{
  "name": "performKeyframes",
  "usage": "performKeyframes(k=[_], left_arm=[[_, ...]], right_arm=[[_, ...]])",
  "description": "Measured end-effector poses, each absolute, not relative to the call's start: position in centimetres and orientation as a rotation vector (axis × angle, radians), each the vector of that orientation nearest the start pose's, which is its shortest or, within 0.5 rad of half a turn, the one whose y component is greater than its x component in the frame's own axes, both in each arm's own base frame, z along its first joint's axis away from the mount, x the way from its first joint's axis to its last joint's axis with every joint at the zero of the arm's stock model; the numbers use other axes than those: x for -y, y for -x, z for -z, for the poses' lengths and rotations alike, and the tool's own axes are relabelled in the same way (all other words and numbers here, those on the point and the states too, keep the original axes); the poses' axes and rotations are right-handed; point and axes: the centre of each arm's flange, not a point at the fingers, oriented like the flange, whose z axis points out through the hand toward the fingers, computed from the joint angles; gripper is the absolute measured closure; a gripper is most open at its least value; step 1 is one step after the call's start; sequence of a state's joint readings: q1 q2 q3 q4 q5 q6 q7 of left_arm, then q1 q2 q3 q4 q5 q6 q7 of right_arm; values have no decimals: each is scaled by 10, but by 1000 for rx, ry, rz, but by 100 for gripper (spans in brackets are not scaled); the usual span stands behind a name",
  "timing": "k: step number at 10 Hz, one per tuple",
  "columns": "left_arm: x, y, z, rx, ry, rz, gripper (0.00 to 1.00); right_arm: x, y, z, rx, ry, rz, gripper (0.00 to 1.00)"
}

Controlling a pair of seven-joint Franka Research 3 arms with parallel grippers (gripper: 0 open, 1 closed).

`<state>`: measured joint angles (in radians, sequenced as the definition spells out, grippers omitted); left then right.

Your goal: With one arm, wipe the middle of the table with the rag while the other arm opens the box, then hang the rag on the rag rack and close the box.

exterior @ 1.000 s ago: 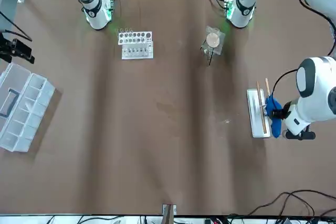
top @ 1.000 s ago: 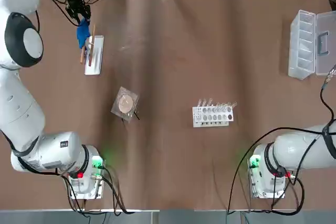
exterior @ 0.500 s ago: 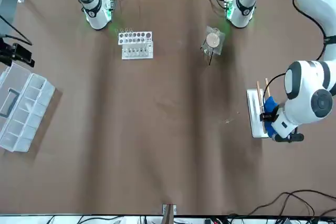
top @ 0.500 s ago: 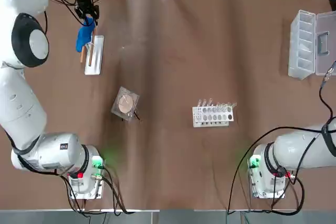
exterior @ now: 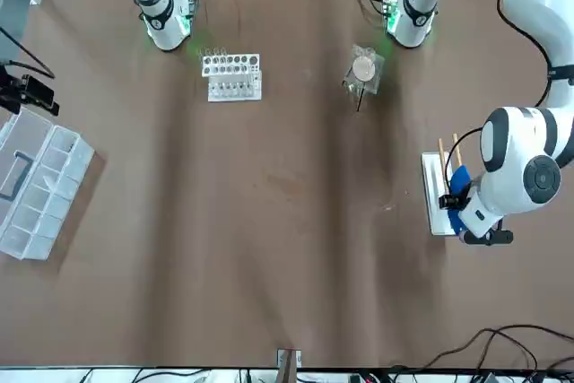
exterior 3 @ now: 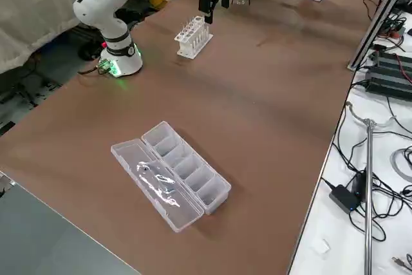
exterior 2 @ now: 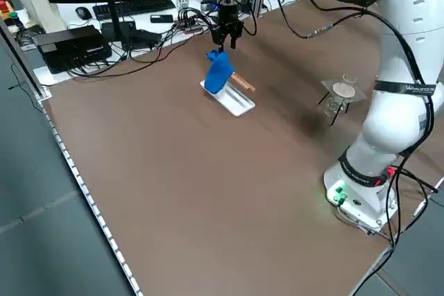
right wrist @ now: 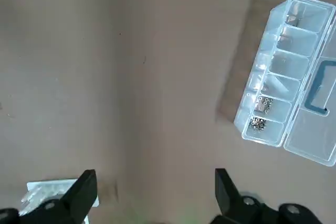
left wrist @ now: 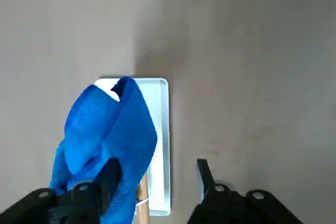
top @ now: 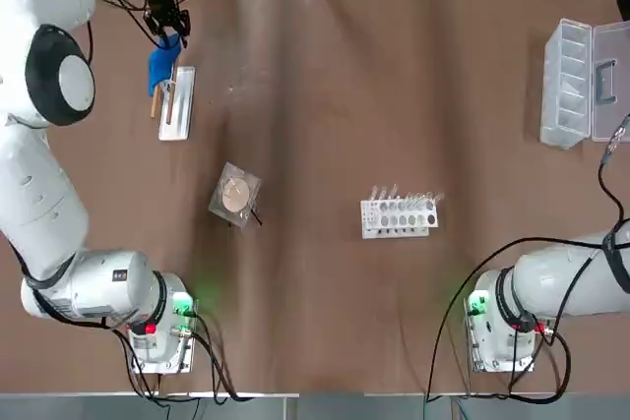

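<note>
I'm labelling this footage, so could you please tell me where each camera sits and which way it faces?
Top: overhead, both bases at the bottom; small bright blue cloth on the silver plate rack with wooden rods.
Front: across the table, facing the robot, bases at the top.
Left side: raised, left arm's white links.
Right side: raised, open translucent plastic box.
Left wrist: left gripper open, over cloth.
Right wrist: right gripper open, high up.
Top and right wrist share the box.

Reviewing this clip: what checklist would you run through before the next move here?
1. Rag draped over the rag rack: ok.
2. Left hand open, not clamping the cloth: ok.
3. Left hand clear of the rag: cannot tell; the cloth shows right beside one finger.
4. Box closed: not ok; the lid lies flat open.
5. Right hand open and empty: ok.
</note>
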<state>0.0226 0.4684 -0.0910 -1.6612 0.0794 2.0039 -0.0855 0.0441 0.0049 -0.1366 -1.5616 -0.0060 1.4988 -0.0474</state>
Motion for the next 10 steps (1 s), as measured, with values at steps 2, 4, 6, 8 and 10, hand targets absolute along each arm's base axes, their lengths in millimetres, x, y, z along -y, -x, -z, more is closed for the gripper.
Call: performKeyframes(k=[2,4,6,8,10], left_arm=[[61,-660,-329,-23,3096,-175,25],[96,-661,-330,-17,3094,-156,24],[127,-664,-343,-34,3100,-102,19],[148,-678,-395,-46,3127,63,6],[157,-675,-481,-58,3145,258,0]], right_arm=[[60,-548,-613,-97,3142,-130,4],[108,-548,-596,-173,3135,-189,37],[202,-529,-578,-150,3106,-238,70],[295,-493,-559,-127,3063,-266,99],[369,-458,-530,-114,2992,-242,99]])
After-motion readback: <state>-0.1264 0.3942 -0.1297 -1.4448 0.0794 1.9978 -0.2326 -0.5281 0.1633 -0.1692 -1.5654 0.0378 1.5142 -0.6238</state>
